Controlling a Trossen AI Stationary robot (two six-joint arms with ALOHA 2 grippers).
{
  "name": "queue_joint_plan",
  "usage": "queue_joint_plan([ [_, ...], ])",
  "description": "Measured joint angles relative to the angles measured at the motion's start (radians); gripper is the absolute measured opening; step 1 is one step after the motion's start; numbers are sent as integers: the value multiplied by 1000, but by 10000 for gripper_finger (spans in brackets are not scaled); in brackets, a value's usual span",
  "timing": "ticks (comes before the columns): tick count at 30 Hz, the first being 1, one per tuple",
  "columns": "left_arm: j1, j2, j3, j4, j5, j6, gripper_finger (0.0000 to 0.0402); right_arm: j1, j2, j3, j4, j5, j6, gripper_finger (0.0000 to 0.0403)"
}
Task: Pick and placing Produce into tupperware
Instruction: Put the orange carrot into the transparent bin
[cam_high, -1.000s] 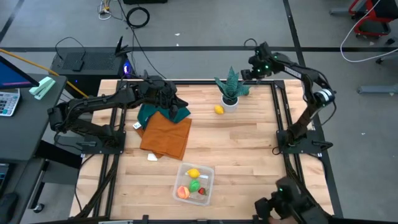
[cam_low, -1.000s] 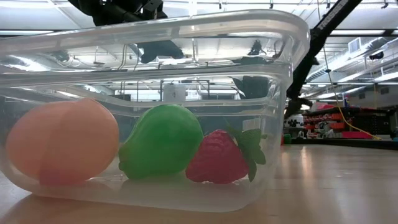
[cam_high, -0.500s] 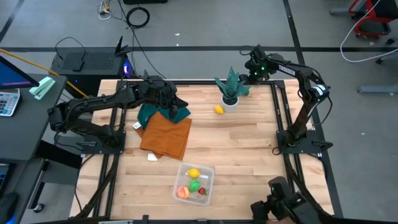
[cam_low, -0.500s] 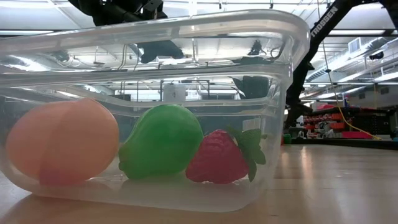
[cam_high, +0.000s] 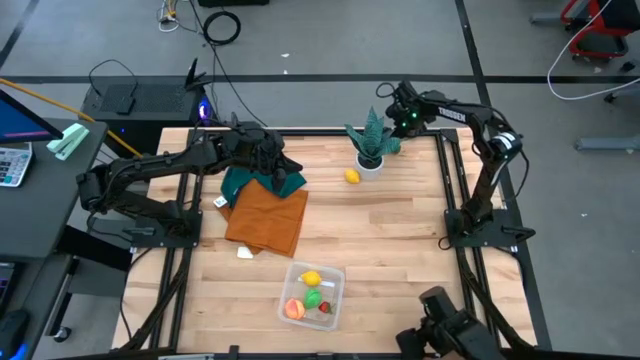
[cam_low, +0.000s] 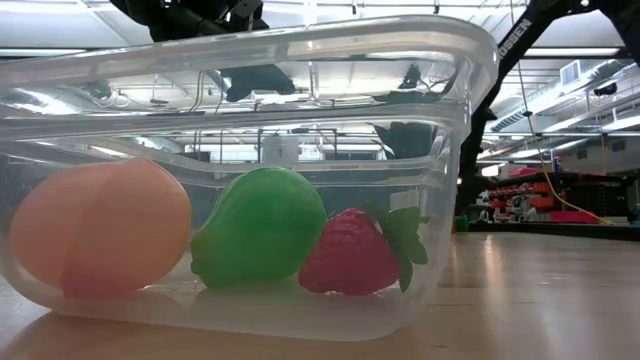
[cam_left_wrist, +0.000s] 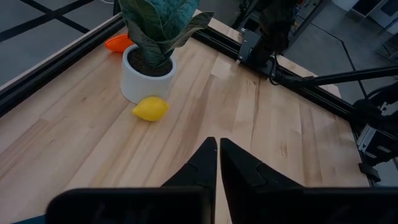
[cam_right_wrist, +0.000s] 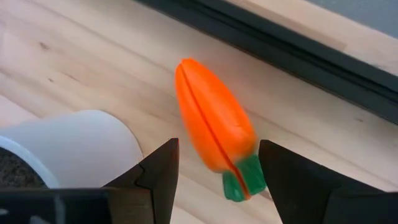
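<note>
Right hand (cam_right_wrist: 214, 177) hangs open over the toy carrot (cam_right_wrist: 214, 137) lying behind the white plant pot (cam_right_wrist: 71, 146); I'd straddle its middle squarely, clear of the pot, before squeezing.

Only readable thing here is the white "TROSSEN" lettering running along the dark arm link (cam_low: 517, 37) at the top right of the low view, seen just past the corner of the clear container (cam_low: 440, 200). Nothing else on the table or gear has legible text, numbers or labels.
</note>
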Motion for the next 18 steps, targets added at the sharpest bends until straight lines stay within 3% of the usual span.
queue_joint_plan([
  [18, 0, 0, 0, 0, 0, 0, 15, 12, 82, -1, 11, 69, -21, 188],
])
